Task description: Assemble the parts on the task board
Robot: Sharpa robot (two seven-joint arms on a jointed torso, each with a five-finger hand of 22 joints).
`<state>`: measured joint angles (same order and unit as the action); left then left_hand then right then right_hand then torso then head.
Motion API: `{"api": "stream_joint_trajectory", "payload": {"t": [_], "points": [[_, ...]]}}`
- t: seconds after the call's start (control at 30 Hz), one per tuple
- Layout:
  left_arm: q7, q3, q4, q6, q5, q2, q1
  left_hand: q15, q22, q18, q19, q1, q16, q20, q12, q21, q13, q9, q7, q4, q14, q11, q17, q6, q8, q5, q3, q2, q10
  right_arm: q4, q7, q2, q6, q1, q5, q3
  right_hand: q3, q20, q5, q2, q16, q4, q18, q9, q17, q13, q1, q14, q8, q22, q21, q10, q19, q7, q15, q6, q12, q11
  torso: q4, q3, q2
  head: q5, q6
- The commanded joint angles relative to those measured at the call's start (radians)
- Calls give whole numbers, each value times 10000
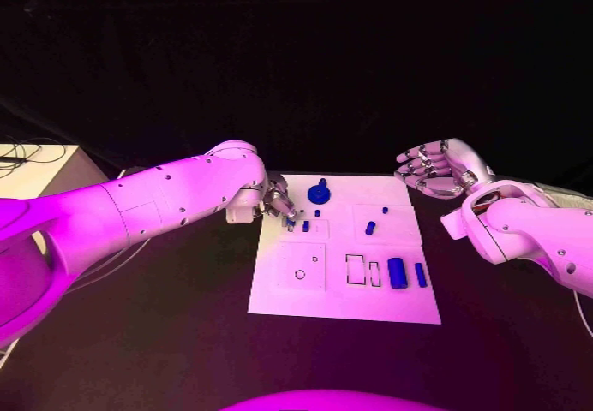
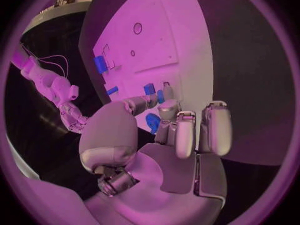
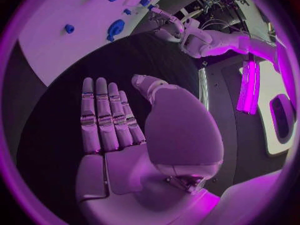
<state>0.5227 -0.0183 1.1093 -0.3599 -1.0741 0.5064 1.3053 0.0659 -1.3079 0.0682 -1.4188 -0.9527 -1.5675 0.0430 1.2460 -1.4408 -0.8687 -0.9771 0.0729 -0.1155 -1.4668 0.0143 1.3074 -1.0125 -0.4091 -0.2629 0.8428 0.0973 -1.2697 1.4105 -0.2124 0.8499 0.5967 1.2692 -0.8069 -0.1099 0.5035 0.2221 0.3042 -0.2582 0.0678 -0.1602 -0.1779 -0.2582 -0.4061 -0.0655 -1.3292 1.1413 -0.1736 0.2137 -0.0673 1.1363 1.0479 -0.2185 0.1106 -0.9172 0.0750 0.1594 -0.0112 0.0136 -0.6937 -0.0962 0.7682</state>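
My left hand (image 1: 274, 204) at the board's (image 1: 282, 287) far left edge; my right hand (image 1: 435, 169) off its far right corner.

Bare table (image 1: 148, 334) lies around the board. On the board: a round part (image 1: 319, 193) at the far edge, small parts (image 1: 369, 228) mid-board, two bars (image 1: 397, 272) near the right edge. My left fingertips (image 2: 166, 91) pinch a small blue part (image 2: 149, 89) over the board. My right hand is empty, fingers straight and side by side, over the table.
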Motion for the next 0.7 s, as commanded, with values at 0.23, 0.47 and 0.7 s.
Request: {"api": "stream_joint_trajectory", "payload": {"t": [0.23,0.47,0.7], "points": [[-21,-26,-89,-348,-373,-114,-39,95,-847,-154,-76,9,-33,-45,-26,-43,-86,2,-328,1522,-1040,139,2634,-408,12,-150,1446,-109,-210,5,-81,-6,-134,-8,-19,3,-38,-1,55,33,-17,33,-54,11,9,14,-26,-65,32,-9,32,-81,-41,-58,19,-14,-29,2,7,-1,-16,6,51],[6,-36,-162,-530,-422,-149,-46,104,-860,-157,-89,33,-33,-52,-20,-52,-123,-5,-340,1545,-1040,150,2634,-440,13,-257,1445,-97,-241,11,-80,5,-134,-8,-18,3,-38,-1,55,33,-17,33,-54,11,9,14,-26,-65,32,-9,32,-81,-41,-58,19,-14,-29,2,-3,-4,-2,15,104],[19,-46,-201,-610,-445,-157,-54,106,-861,-158,-91,39,-33,-54,-19,-54,-130,-6,-342,1549,-1040,152,2634,-446,13,-279,1445,-95,-248,10,-81,6,-135,-8,-17,3,-38,-1,55,33,-17,33,-54,11,9,14,-26,-65,32,-9,32,-81,-41,-58,19,-14,-29,2,1,1,4,12,121]]}}
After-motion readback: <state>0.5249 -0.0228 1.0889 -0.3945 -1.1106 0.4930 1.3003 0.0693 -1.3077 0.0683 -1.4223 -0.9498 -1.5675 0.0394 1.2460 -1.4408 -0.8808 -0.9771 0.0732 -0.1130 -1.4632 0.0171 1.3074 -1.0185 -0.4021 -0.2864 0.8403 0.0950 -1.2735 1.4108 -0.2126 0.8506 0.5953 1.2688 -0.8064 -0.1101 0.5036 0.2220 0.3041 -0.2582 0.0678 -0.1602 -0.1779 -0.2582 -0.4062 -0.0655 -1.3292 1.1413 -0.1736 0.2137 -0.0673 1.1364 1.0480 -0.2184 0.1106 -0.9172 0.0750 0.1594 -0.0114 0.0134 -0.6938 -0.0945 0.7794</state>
